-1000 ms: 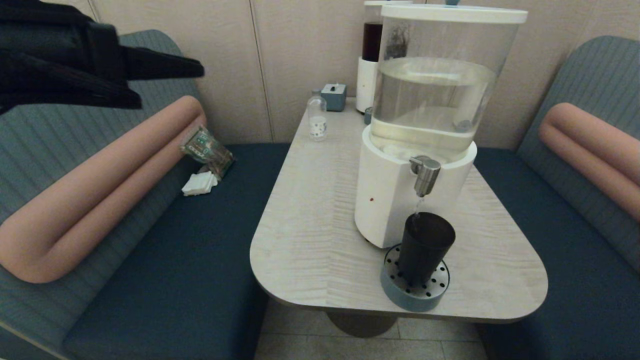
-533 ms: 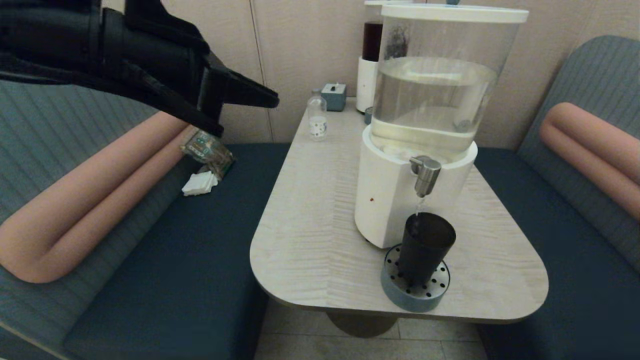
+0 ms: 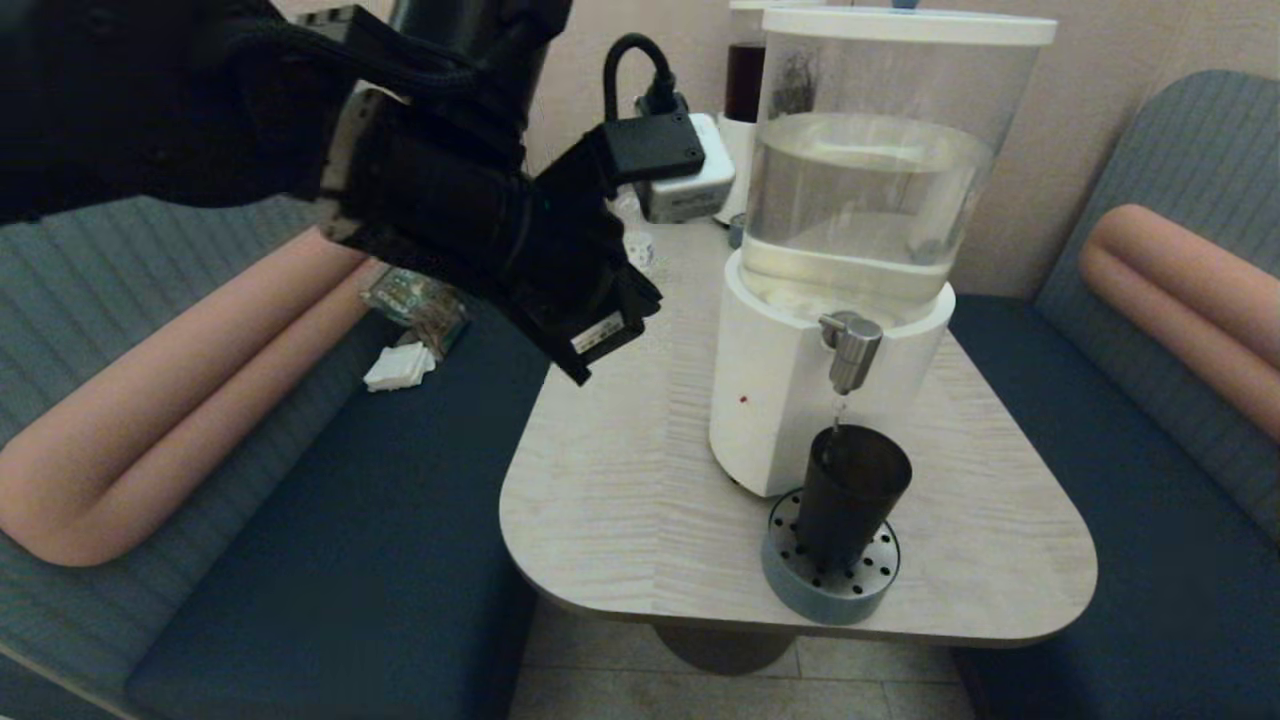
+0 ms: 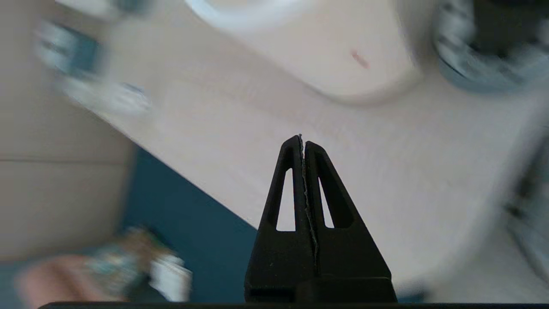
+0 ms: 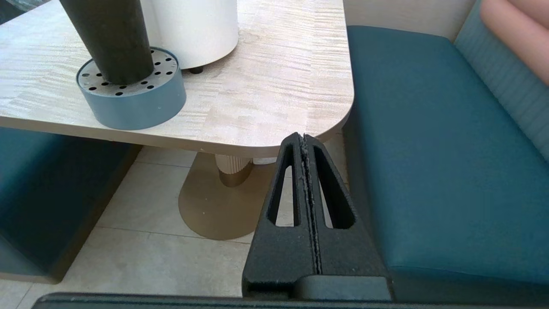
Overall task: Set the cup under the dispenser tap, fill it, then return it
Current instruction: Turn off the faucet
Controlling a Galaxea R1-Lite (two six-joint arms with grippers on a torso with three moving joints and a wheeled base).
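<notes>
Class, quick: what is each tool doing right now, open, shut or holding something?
Left tool: shut, holding nothing, above the table.
Right tool: shut, holding nothing, parked low beside the table.

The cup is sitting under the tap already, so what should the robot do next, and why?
Probably bring the left gripper, now shut above the table, toward the cup and open its fingers. The cup stands on the drip tray under the dispenser tap, where a thin stream is falling.

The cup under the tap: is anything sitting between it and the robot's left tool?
Nothing visible blocks the way. The left tool is shut and empty above the bare table, on the left side of the white dispenser. The cup stands on the round drip tray under the tap.
</notes>
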